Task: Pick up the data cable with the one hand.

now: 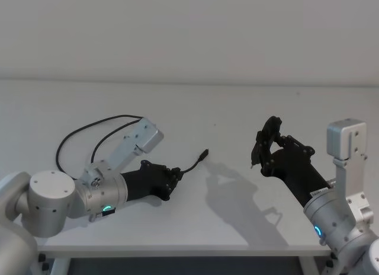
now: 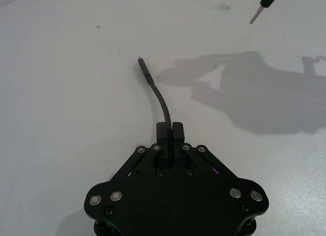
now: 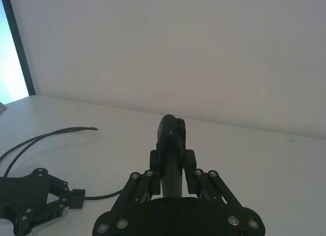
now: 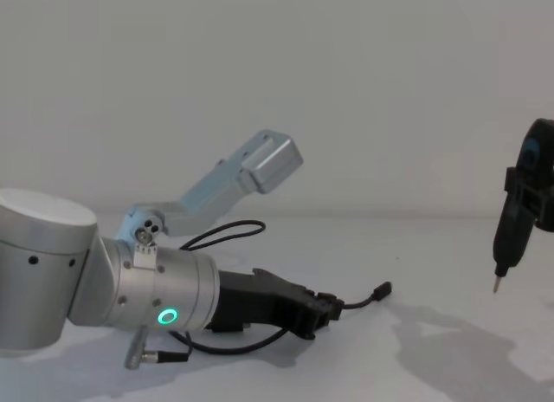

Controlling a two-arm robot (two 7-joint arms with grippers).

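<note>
The data cable is a thin black lead. My left gripper, low over the white table, is shut on it a short way behind its small plug. In the left wrist view the cable curves out from between the closed fingers to the plug tip. The rest of the cable loops behind the left arm. In the chest view the left gripper holds the plug end just above the tabletop. My right gripper hangs raised at the right.
The right gripper is shut on a slim black pointed tool with a blue mark, tip down and well above the table. A short lead with a silver metal plug is fixed to the left arm's wrist and sticks out below it.
</note>
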